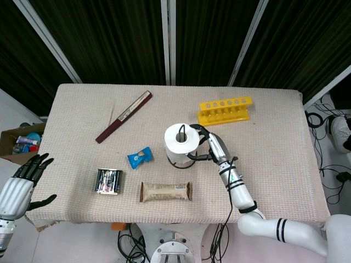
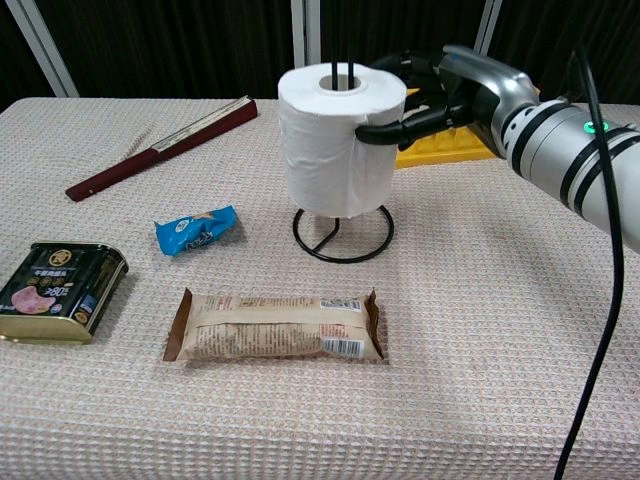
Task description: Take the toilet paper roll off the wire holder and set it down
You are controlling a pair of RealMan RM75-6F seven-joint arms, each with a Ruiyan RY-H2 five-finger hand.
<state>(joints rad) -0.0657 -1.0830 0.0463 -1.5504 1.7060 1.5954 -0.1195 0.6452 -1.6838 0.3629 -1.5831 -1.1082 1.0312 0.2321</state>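
A white toilet paper roll (image 2: 336, 140) hangs lifted partway up the black wire holder (image 2: 342, 235), whose round base sits on the cloth and whose upright rods still pass through the roll's core. My right hand (image 2: 440, 90) grips the roll from its right side, thumb in front and fingers behind. In the head view the roll (image 1: 180, 141) and right hand (image 1: 211, 147) are at the table's middle. My left hand (image 1: 30, 174) hovers off the table's left edge, fingers spread, holding nothing.
A yellow tube rack (image 1: 225, 110) stands behind the roll. A blue snack packet (image 2: 196, 229), a tin can (image 2: 58, 291) and a long wrapped bar (image 2: 275, 326) lie in front-left. A dark red folded fan (image 1: 124, 116) lies at the back left.
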